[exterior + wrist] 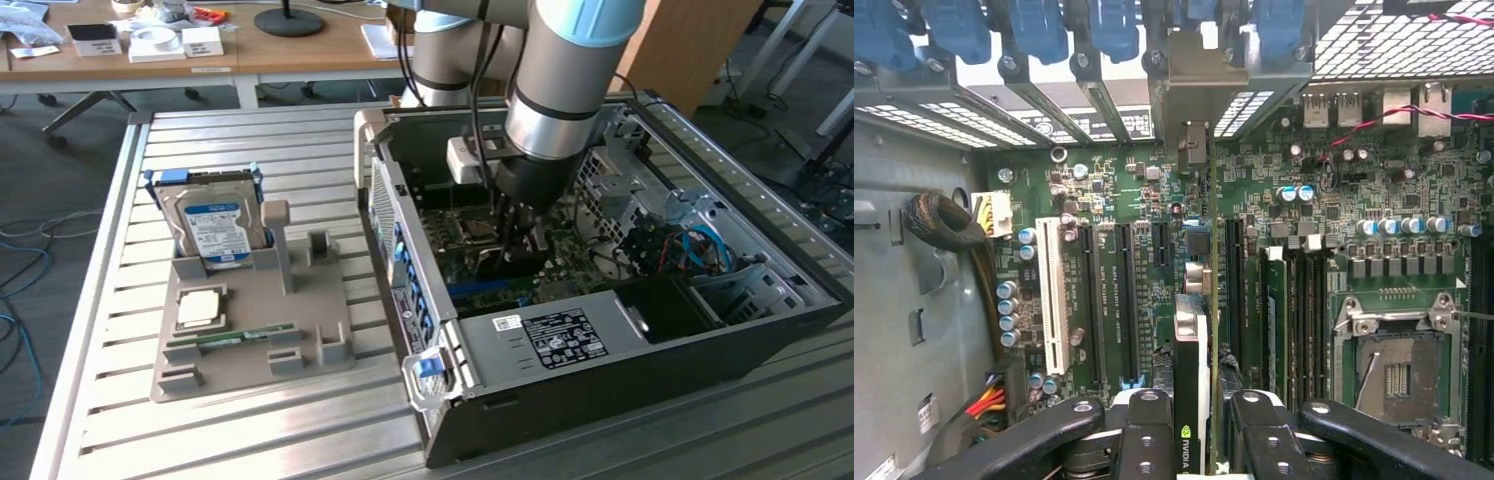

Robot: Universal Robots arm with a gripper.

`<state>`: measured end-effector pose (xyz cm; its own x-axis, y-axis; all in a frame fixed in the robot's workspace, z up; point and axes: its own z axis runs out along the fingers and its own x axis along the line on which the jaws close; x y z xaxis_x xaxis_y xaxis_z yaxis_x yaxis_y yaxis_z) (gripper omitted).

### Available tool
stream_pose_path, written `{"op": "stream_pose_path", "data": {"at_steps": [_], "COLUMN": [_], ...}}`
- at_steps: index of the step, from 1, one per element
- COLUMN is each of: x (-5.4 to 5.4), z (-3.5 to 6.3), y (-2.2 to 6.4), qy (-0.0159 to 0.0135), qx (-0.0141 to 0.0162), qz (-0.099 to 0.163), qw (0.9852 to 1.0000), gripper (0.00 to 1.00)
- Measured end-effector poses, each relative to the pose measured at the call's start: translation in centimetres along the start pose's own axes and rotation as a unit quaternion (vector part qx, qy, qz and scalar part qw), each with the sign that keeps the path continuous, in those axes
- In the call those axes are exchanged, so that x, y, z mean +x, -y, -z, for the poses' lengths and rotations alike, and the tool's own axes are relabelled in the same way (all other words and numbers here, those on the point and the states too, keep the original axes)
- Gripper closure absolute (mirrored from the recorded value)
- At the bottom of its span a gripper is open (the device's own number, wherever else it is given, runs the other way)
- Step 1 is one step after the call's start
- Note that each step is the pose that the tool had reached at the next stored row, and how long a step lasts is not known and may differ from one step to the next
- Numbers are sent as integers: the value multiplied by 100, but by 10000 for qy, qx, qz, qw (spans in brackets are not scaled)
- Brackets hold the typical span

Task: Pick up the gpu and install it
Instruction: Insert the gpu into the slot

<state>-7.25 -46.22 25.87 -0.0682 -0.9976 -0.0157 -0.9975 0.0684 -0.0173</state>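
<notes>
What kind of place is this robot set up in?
Most likely a robotics lab or workshop rigged for computer assembly: an open computer case sits on a slatted metal table, a grey fixture beside it holds a hard drive, and cluttered office desks stand behind.

Exterior overlooks case (641,370); wrist close inside
</notes>
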Motion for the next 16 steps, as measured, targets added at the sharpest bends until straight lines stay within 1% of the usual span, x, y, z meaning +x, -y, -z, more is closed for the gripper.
{"op": "stream_pose_path", "data": {"at_steps": [4, 16], "x": [1, 9], "z": [-32, -40], "y": [-3, -20], "qy": [-2, -3], "qx": [-1, -1], "qz": [-1, -1], "qw": [10000, 10000], "gripper": [73, 73]}}
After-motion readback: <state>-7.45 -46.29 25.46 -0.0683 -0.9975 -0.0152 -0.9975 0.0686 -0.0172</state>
